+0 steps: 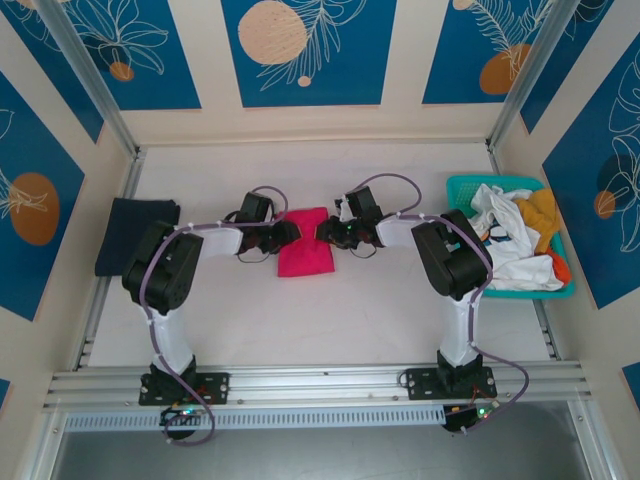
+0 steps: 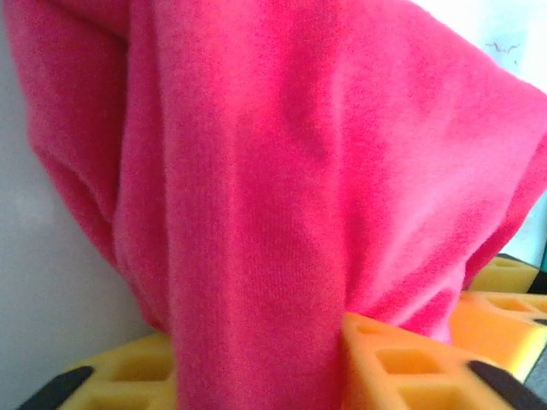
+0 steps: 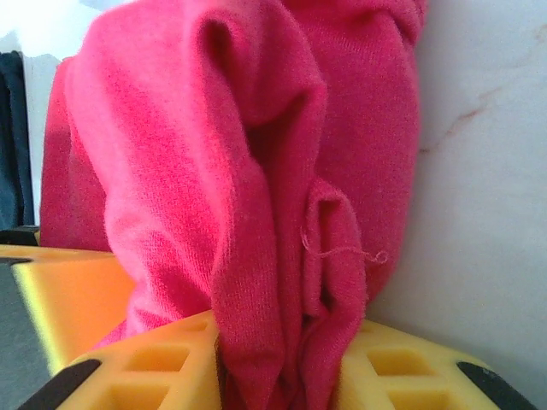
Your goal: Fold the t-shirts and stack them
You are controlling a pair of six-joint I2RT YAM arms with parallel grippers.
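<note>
A folded magenta-pink t-shirt point(image 1: 303, 243) lies mid-table between both arms. My left gripper point(image 1: 285, 234) is shut on its left edge; in the left wrist view the pink cloth point(image 2: 282, 188) bunches between the yellow fingers point(image 2: 410, 363). My right gripper point(image 1: 322, 232) is shut on its right edge, with pink folds point(image 3: 273, 222) pinched between its yellow fingers point(image 3: 154, 367). A folded dark navy t-shirt point(image 1: 135, 234) rests at the far left. White point(image 1: 505, 245) and yellow-orange point(image 1: 541, 213) shirts lie heaped in the basket at the right.
The teal mesh basket point(image 1: 462, 186) stands at the right edge of the white table point(image 1: 330, 315). Aluminium rails run along the front and sides. Patterned blue walls enclose the table.
</note>
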